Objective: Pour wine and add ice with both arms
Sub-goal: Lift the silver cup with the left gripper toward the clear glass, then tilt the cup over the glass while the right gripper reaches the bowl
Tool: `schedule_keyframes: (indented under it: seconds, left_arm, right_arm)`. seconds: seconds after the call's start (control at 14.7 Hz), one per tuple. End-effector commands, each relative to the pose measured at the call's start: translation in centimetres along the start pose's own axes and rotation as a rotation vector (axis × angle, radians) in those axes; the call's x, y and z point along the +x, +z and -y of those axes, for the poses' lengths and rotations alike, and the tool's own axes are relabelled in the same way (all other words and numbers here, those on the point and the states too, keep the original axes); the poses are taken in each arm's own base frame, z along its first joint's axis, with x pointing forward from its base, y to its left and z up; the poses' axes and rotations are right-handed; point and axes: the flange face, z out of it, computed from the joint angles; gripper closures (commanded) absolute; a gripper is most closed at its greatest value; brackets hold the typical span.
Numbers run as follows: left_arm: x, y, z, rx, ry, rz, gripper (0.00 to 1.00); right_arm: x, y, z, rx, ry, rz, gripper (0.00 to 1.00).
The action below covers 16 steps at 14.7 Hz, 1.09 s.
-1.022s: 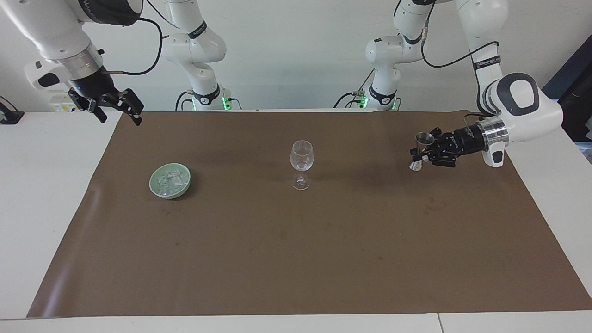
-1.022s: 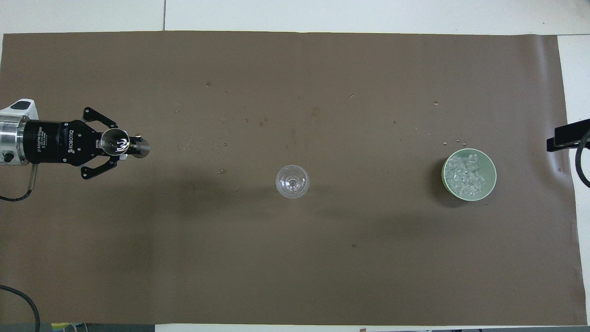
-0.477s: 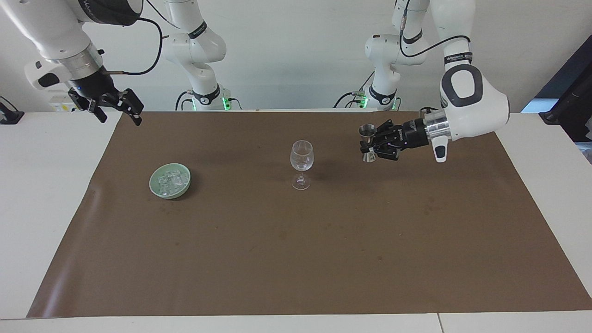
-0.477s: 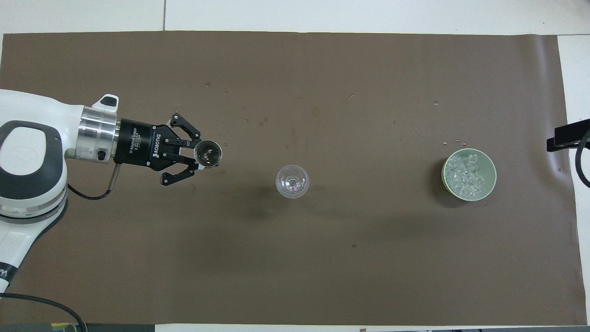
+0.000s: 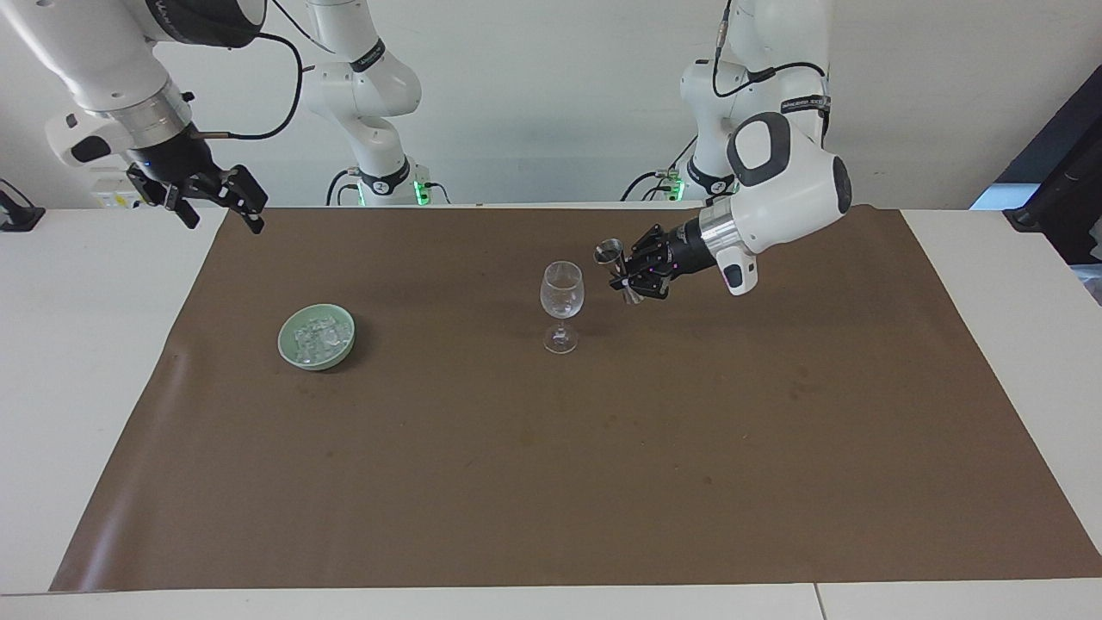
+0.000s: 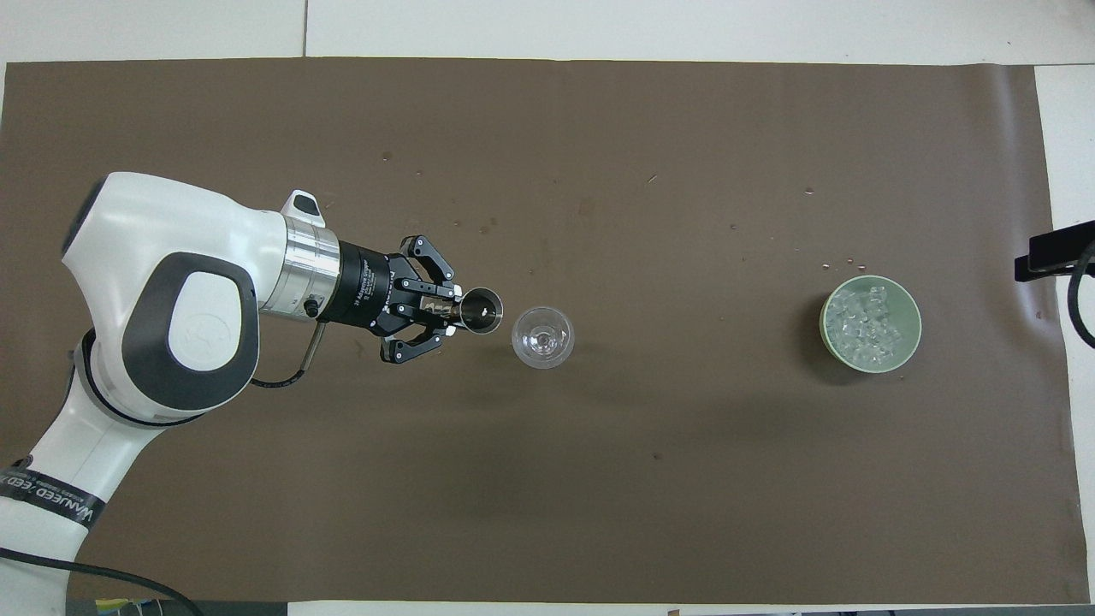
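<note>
Sitting toward the right arm's end of the brown mat (image 5: 551, 482), in the left half of the facing frame, one pale green bowl (image 5: 317, 337) holds the ice (image 5: 318, 334), a heap of small clear cubes that fills most of it. At the middle of the mat stands one clear stemmed glass (image 5: 561, 297), upright; whether it holds any liquid cannot be told. A single small metal jigger (image 5: 613, 256) is up in the air just beside the glass rim, on the side toward the left arm's end, tilted slightly with its open cup uppermost. In the overhead frame the jigger's mouth (image 6: 482, 310) shows just left of the glass (image 6: 542, 337), with a gap between them.

The left gripper (image 5: 635, 274) is clamped on the jigger's narrow waist, its fingers closed against it, held over the mat beside the glass at centre frame. The right gripper (image 5: 211, 196) hangs at the upper left of the facing frame, over the middle of the mat's short edge at the right arm's end, with its fingers spread apart and nothing between them; that arm waits.

Count: one bowl, one glass, one jigger, two arms; the ice cubes are too many and too small to count.
</note>
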Motion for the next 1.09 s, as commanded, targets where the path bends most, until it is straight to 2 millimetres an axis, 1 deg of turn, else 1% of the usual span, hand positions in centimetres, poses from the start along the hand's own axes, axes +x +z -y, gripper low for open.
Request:
schedule_keyframes:
  seconds: [0.0,0.27,0.41,0.61,0.75,0.82,0.89,0.95,1.02]
  left_arm:
    - [-0.6,0.4,0.5,-0.004,-0.011,-0.068,1.00]
    - [-2.5,2.3,-0.1,-0.030,-0.055,-0.196,1.00]
    - [-3.6,3.1,0.2,-0.026,-0.041,-0.245,1.00]
    - [-5.1,4.4,0.4,-0.021,-0.016,-0.363,1.00]
    - [-6.1,4.3,0.1,-0.040,-0.005,-0.414,1.00]
    - [-6.3,4.3,-0.3,-0.051,-0.005,-0.450,1.00]
    - [-7.0,4.0,-0.7,-0.071,-0.003,-0.484,1.00]
    - [-6.9,4.2,-1.1,-0.079,-0.013,-0.511,1.00]
    - [-7.6,4.4,-1.0,-0.080,-0.001,-0.527,1.00]
  right_arm:
    - [-0.7,0.0,-0.3,0.002,0.009,0.006,0.00]
    - [-0.7,0.0,-0.3,0.002,0.007,0.006,0.00]
    - [-0.7,-0.1,-0.3,0.004,0.007,0.005,0.00]
    - [-0.7,-0.1,-0.3,0.004,0.007,0.005,0.00]
    - [-0.7,0.0,-0.3,0.004,0.009,0.010,0.00]
    - [-1.0,0.1,-0.3,0.003,0.007,0.031,0.00]
    - [-1.4,0.2,-0.3,0.002,0.007,0.052,0.00]
    - [-1.5,0.1,-0.3,0.002,0.005,0.054,0.00]
    - [-1.5,0.1,-0.4,0.002,0.004,0.053,0.00]
